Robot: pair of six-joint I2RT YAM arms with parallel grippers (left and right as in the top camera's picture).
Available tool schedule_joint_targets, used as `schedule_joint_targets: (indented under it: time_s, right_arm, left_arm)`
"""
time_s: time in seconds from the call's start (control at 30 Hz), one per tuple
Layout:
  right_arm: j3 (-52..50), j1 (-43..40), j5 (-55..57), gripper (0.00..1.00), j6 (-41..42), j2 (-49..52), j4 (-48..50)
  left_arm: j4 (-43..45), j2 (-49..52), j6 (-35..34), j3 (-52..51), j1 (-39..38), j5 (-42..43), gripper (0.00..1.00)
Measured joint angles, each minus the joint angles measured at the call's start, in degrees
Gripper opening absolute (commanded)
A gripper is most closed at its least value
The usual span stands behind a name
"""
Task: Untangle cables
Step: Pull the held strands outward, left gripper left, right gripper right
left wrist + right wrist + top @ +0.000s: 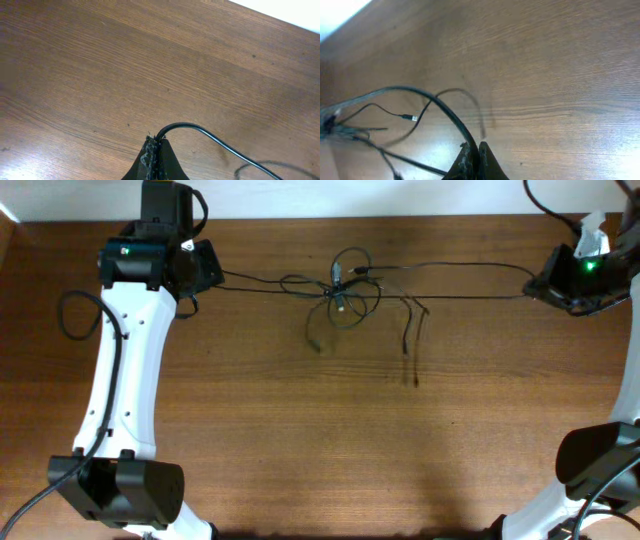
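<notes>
Both grippers clamped on cables (352, 278): left gripper (156, 146) pinches a strand left of the knot (340, 292), right gripper (473, 149) one right of it. We read the strands running left-right through the knot, left gripper nearer it; loose tails (408, 340) lie on its robot side.

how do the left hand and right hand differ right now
The left hand grips the cables at their left end; the right hand at their right end. The knot lies nearer the left hand than the right hand. Both are shut on the cables, which stretch between them.
</notes>
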Motion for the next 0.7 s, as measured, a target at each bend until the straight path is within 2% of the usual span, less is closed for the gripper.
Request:
schedule_joint_targets:
  time_s: [0.1,0.17,0.27,0.47,0.57,0.63,0.7]
  right_arm:
    - [0.0,3.69,0.76,0.04,-6.21,0.0,-3.1]
    - [0.0,5.57,5.99,0.04,-7.56,0.0,-4.33]
    - [0.0,4.72,12.04,0.04,-4.37,0.0,-4.55]
    - [0.0,-0.7,12.09,0.04,0.94,0.0,-5.14]
    - [0.0,-0.48,8.85,0.04,-0.94,0.0,-5.18]
    - [0.0,2.43,7.13,0.04,-2.89,0.0,-5.73]
    - [0.0,9.49,6.4,0.09,-3.8,0.0,-5.97]
  left_arm:
    - [0.07,0.0,0.17,0.0,0.81,-1.75,0.0]
    - [0.15,0.0,1.05,0.0,1.03,-3.02,0.0]
    - [0.13,0.0,1.53,0.0,0.72,-5.9,0.0]
    - [0.09,0.0,1.53,0.0,1.55,-5.18,0.0]
    - [0.09,0.0,2.62,0.0,4.11,-0.15,0.0]
    - [0.11,0.0,6.36,0.0,4.92,7.32,0.0]
    - [-0.15,0.0,11.23,-0.13,4.48,15.93,0.0]
